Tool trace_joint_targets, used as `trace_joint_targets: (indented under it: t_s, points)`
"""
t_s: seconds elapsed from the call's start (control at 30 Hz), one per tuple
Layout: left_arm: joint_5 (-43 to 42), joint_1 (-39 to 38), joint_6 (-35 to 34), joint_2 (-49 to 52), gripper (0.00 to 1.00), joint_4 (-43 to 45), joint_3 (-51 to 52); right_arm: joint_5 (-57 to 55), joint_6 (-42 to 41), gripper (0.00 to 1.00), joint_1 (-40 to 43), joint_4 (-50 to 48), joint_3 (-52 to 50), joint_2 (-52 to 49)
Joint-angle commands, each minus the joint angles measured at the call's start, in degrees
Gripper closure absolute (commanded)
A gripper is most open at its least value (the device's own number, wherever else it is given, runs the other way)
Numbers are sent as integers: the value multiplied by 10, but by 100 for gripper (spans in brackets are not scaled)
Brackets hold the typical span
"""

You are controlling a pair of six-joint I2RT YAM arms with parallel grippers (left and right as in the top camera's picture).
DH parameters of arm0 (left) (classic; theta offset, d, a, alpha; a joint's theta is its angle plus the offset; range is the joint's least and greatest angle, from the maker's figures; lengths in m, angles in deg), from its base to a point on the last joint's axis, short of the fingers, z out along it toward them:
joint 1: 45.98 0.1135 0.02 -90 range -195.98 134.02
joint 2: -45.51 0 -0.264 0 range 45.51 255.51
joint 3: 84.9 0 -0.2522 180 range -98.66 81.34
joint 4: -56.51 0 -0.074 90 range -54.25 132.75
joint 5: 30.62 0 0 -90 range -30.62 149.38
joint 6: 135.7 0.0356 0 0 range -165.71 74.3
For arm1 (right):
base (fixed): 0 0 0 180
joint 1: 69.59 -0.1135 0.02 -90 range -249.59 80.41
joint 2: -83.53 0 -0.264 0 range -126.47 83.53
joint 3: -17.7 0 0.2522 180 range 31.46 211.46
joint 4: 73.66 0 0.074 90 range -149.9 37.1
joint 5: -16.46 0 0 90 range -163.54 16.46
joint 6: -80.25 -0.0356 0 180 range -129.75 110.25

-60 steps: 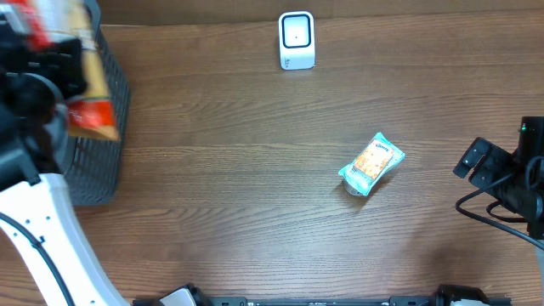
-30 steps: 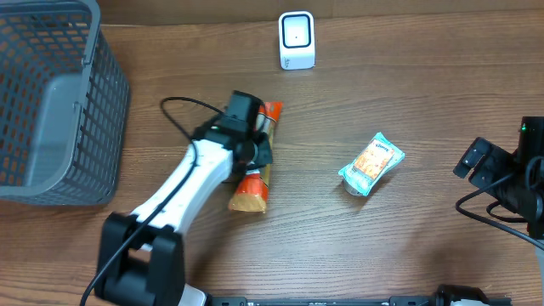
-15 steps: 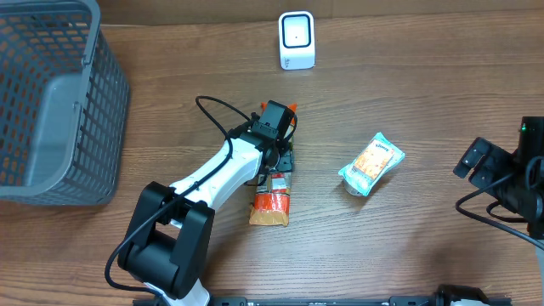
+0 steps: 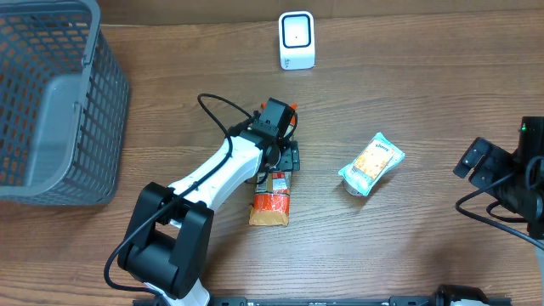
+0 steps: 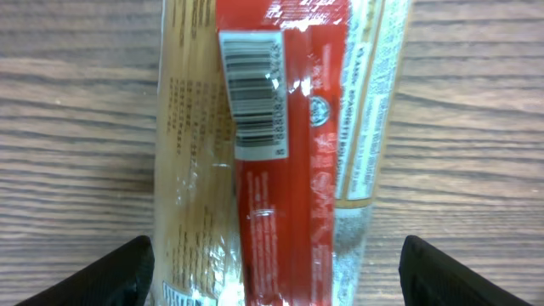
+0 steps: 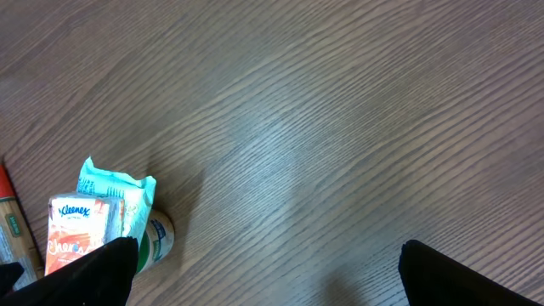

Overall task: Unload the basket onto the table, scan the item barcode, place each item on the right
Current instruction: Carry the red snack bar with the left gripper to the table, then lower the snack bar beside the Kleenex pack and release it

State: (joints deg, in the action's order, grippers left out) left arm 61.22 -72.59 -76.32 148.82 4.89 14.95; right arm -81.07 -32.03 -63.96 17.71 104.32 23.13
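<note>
A long red and tan packet (image 4: 270, 202) lies flat on the wooden table, with its barcode (image 5: 252, 95) facing up in the left wrist view. My left gripper (image 4: 279, 158) stands open over the packet's far end, its fingertips (image 5: 110, 276) apart on either side of the packet (image 5: 280, 212) and not pressing it. The white scanner (image 4: 297, 40) stands upright at the back of the table. At the right edge my right gripper (image 4: 471, 160) is open with nothing between its fingers (image 6: 459, 272).
A grey mesh basket (image 4: 51, 102) stands at the far left. A teal and orange tissue pack (image 4: 371, 163) lies right of the packet and shows at the lower left of the right wrist view (image 6: 93, 223). Bare wood lies between it and the scanner.
My left gripper carried the packet right across the table, set it down and opened, letting it go. The right arm has not moved.
</note>
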Motion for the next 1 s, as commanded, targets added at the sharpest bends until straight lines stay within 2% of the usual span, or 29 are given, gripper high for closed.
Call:
trace_joint_targets:
  t_s: [0.0,0.2,0.27,0.33,0.4,0.43,0.47,0.5,0.67,0.77,0.9,0.97]
  points:
    - [-3,1,40,-4,16,-26,-50,-3,-3,0,3,-3,11,2]
    - [0,1,65,-4,12,-65,-102,-3,-3,0,3,-3,11,2]
    - [3,1,65,-3,17,-65,-102,-3,-3,0,3,-3,11,2]
    - [9,1,65,-3,31,-69,-102,-3,-2,0,3,-3,11,2]
    - [19,1,64,-3,51,-73,-102,-3,-3,0,3,-3,11,2]
    - [22,1,64,-3,67,-74,-101,-3,-3,0,3,-3,11,2]
    - [23,1,64,-3,87,-74,-101,-3,-3,0,3,-3,11,2]
    - [26,1,64,-3,96,-74,-100,-3,-3,0,3,-3,11,2]
    - [38,1,76,-2,96,-74,-94,-3,-3,0,3,-3,11,2]
    - [92,9,82,-2,96,-83,-94,-3,-3,0,3,-3,11,2]
    - [122,45,82,-2,96,-97,-94,-3,-3,0,3,-3,11,2]
    - [121,72,82,-2,93,-109,-94,-3,-3,0,3,-3,11,2]
